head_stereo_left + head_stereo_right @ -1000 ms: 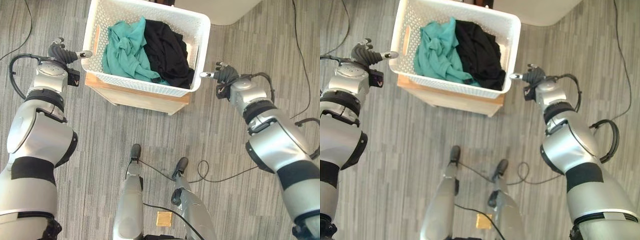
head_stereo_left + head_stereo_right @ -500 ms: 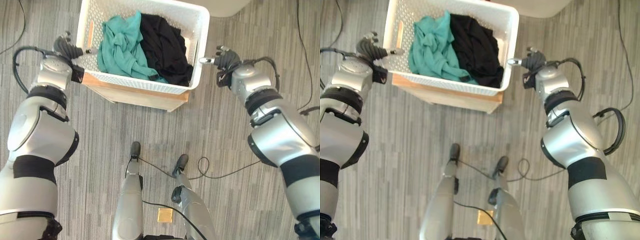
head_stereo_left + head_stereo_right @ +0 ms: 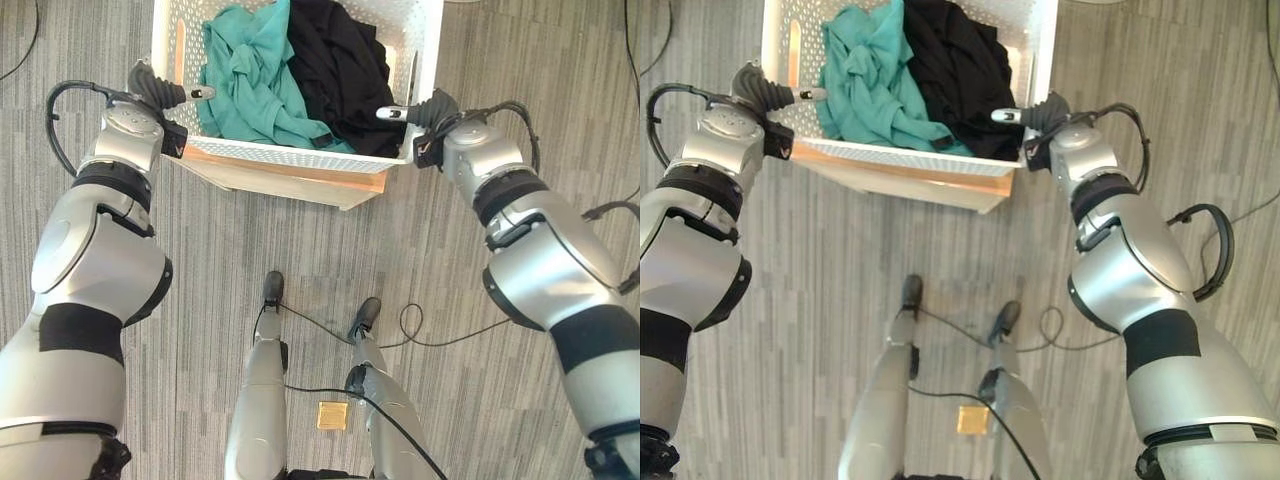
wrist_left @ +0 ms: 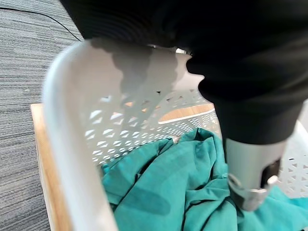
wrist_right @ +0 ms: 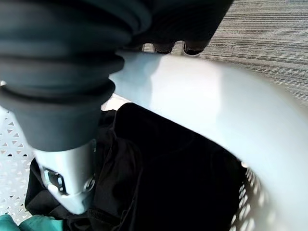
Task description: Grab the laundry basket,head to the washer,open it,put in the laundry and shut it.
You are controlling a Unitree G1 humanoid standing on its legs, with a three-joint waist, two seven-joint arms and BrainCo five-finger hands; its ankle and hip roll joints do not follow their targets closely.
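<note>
- While both hands sit at opposite side rims of the basket [image 3: 300, 155], the basket rests on a wooden stand [image 3: 285, 180] on the grey floor [image 3: 210, 270].
- The left hand [image 3: 160, 90] is at the basket's left rim, with its thumb [image 4: 250, 178] reaching inside above the teal cloth [image 3: 250, 80]; its fingers are hidden behind the rim, so its grip cannot be told.
- The right hand [image 3: 425, 108] is at the right rim, with its thumb [image 5: 67, 183] inside next to the black cloth [image 3: 335, 70]; dark fingertips [image 5: 185, 48] show just over the outer side of the rim, not yet closed round it.
- The teal cloth lies nearer the left hand and the black cloth nearer the right, the two touching in the middle.
</note>
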